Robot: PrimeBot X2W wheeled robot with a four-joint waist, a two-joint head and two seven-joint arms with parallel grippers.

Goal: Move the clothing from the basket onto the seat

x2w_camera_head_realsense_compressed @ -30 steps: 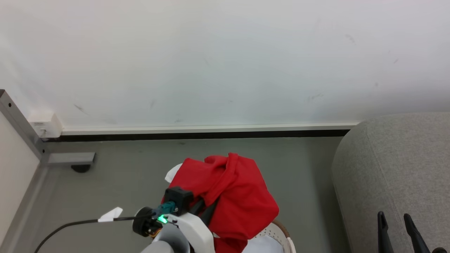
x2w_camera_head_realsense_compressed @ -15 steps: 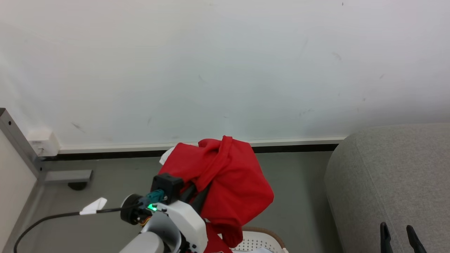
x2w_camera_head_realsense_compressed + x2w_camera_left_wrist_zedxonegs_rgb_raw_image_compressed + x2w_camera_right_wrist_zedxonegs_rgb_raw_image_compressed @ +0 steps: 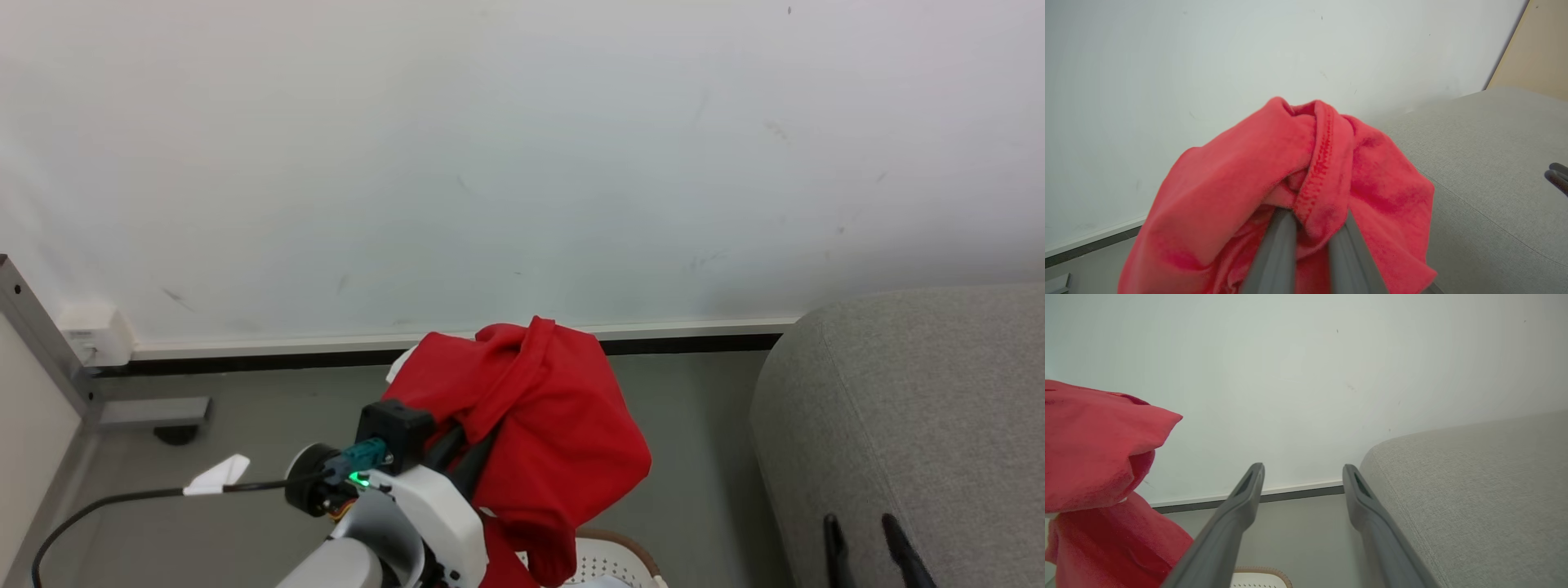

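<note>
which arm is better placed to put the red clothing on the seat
Left. The left gripper is shut on the clothing, held above the basket, with the seat to its right. The right gripper is open and empty.

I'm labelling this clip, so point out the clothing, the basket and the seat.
clothing [image 3: 563, 425], head view, middle of the red bundle.
basket [image 3: 600, 562], head view, perforated white wall.
seat [image 3: 898, 408], head view, grey upholstered top.

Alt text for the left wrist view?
The left gripper is shut on a bunched bright red soft fabric garment that drapes over its dark fingers. Behind are a white wall and, at right, a light grey upholstered seat.
</note>
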